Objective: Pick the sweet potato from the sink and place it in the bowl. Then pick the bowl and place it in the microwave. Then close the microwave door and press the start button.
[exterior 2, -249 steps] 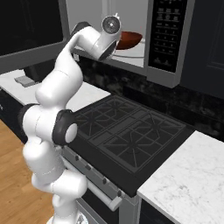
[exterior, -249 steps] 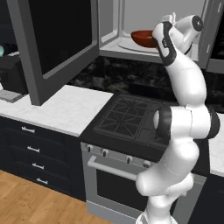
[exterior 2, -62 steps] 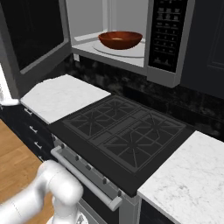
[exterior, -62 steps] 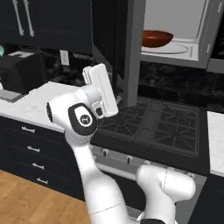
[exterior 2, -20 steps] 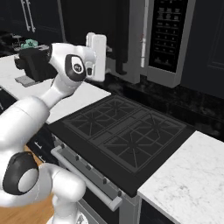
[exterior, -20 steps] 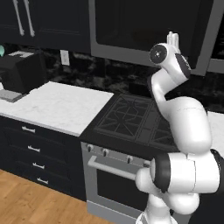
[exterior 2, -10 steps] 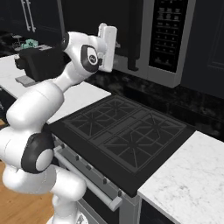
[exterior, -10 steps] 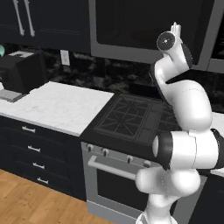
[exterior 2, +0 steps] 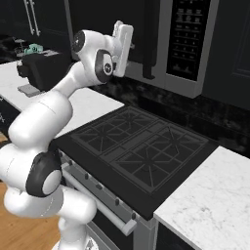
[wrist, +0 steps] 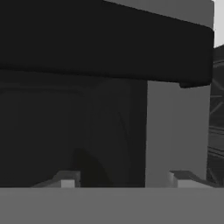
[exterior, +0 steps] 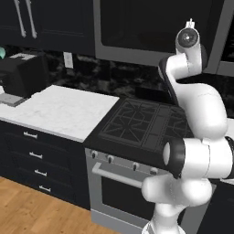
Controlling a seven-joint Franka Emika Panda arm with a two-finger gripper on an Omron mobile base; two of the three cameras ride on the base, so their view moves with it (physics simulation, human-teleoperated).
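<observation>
The microwave door [exterior 2: 124, 29] looks shut or all but shut: its black glass sits flush in the frame above the stove [exterior 2: 139, 156], so the bowl and sweet potato, presumably inside the microwave [exterior: 155, 27], are hidden. The step in hand, as I judge it, is the end of closing the door, with the start button to follow.

The gripper [wrist: 124, 179] is raised against the door's right side, near the vertical handle [exterior 2: 150, 41]. In the hand view its two tips stand well apart at the bottom, with a dark bar, probably the handle, across the top; the jaws are open fairly wide and hold nothing.

Next move: draw the hand off the door, shift it right to the control panel [exterior 2: 187, 41], and push one fingertip squarely onto the start button. Narrowing the jaws first would make a cleaner press.

The panel shows rows of small pale marks, too small to read. No brand or label is legible anywhere, including on the dark appliance [exterior: 20, 75] at the counter's [exterior: 64, 109] left end.
</observation>
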